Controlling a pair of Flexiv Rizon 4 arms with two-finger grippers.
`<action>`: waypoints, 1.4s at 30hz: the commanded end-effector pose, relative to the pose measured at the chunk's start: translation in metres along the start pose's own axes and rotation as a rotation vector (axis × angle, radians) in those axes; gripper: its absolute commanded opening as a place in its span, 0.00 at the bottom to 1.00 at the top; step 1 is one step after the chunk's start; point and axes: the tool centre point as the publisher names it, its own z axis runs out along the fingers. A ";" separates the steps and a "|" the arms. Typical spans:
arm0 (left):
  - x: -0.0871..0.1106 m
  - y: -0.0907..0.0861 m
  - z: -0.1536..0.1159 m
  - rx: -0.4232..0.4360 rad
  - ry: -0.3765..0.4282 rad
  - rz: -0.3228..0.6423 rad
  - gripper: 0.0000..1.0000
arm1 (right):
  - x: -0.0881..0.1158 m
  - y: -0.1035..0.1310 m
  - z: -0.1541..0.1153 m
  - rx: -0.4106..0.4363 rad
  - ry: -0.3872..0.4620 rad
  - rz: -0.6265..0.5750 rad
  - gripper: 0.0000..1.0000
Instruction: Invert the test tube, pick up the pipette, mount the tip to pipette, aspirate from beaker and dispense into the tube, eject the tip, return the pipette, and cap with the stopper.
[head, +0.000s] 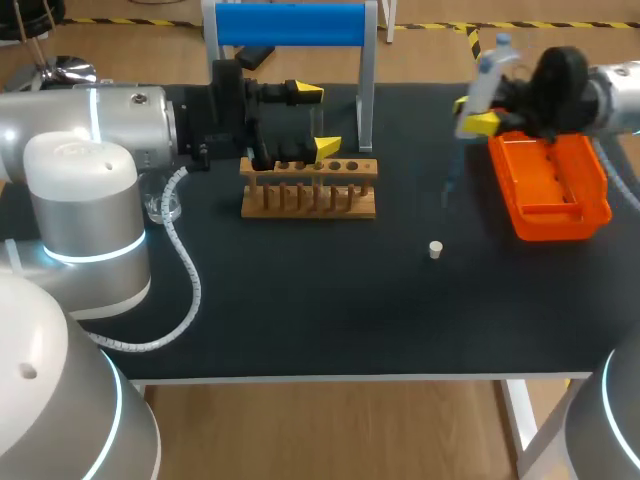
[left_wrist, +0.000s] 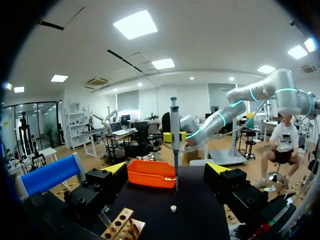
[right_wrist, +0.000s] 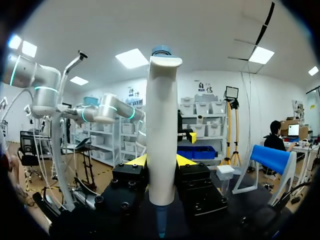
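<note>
My right gripper (head: 475, 113) is shut on a white pipette (head: 487, 72) and holds it upright over the table's right part, just left of the orange tray (head: 550, 190). In the right wrist view the pipette (right_wrist: 161, 125) stands between both fingers of the right gripper (right_wrist: 161, 162). The left wrist view shows the pipette (left_wrist: 174, 125) with its thin lower end hanging above the table. My left gripper (head: 316, 120) stands wide open above the wooden tube rack (head: 310, 187), nothing between its fingers. A small white stopper (head: 435, 249) lies on the mat. I cannot make out the test tube.
A blue-topped stand (head: 290, 25) rises behind the rack. A clear glass vessel (head: 165, 207) sits at the left beside my left arm. From the left gripper (left_wrist: 166, 168), the orange tray (left_wrist: 150, 172) and stopper (left_wrist: 173, 208) lie ahead, with the rack (left_wrist: 120, 227) just under it.
</note>
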 end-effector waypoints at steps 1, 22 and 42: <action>0.001 0.001 0.001 0.004 -0.005 0.001 1.00 | 0.004 0.008 -0.044 0.020 0.035 -0.016 0.00; 0.001 0.001 0.001 0.004 -0.005 0.001 1.00 | -0.020 0.011 -0.154 0.073 -0.057 -0.041 0.00; 0.001 0.001 0.001 0.004 -0.005 0.001 1.00 | -0.037 0.001 -0.209 0.081 -0.053 -0.058 0.00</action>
